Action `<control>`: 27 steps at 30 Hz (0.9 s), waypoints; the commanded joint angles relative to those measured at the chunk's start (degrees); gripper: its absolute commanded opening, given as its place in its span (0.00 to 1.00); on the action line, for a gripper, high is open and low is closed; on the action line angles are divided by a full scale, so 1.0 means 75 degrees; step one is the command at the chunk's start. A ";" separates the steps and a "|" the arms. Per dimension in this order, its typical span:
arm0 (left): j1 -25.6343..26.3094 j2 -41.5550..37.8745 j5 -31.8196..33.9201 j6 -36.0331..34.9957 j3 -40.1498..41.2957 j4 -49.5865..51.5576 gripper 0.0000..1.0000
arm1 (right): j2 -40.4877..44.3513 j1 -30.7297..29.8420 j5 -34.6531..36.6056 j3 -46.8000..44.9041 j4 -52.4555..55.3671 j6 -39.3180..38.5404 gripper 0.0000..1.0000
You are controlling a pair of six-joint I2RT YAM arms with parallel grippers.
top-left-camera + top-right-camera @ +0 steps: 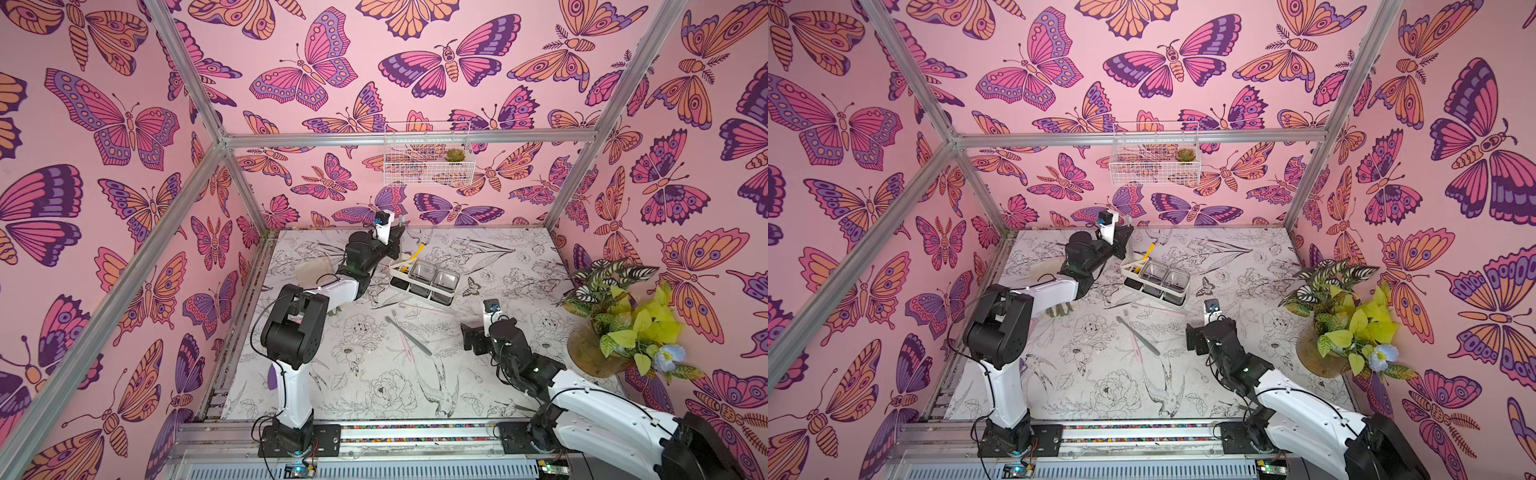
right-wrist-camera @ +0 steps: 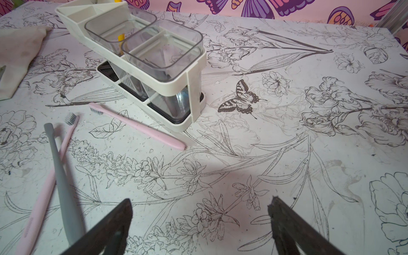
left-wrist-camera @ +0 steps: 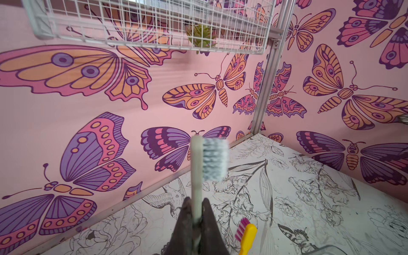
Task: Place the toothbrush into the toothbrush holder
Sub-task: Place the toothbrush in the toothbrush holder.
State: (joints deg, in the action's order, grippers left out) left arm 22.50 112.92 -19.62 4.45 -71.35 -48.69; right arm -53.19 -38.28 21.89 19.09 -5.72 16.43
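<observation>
The left gripper [image 3: 196,205] pinches a pale brush [image 3: 196,172] by its neck, bristles standing upright just past the fingertips. The rest of the handle runs back under the jaws, out of sight. The holder [image 2: 195,92] sits just below and ahead of this gripper, slot end nearest, with a yellow brush [image 3: 247,234] already leaning in it.

The likeliest trouble is the hidden tail — lowered blind, it may catch a divider or the rim, or knock the yellow brush. A narrow pinch on a slim neck may also let the brush swivel. A hard push could tip or slide the light holder.

The right gripper [image 2: 201,199] hangs spread and empty above the table [image 2: 287,154], with the holder ahead of it. A grey brush [image 2: 59,163] and pink brushes [image 2: 141,125] lie loose to one side — a sweep from there would scatter them.
</observation>
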 commanded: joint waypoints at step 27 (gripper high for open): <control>-0.0117 0.0944 -0.0163 -0.0774 0.0437 -0.0001 0.00 | -0.0217 0.0026 0.0254 0.0267 -0.0207 -0.0116 0.96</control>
State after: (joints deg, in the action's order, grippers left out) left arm 22.35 118.74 -21.17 0.12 -68.38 -48.58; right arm -54.30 -38.28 23.03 19.14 -6.61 16.23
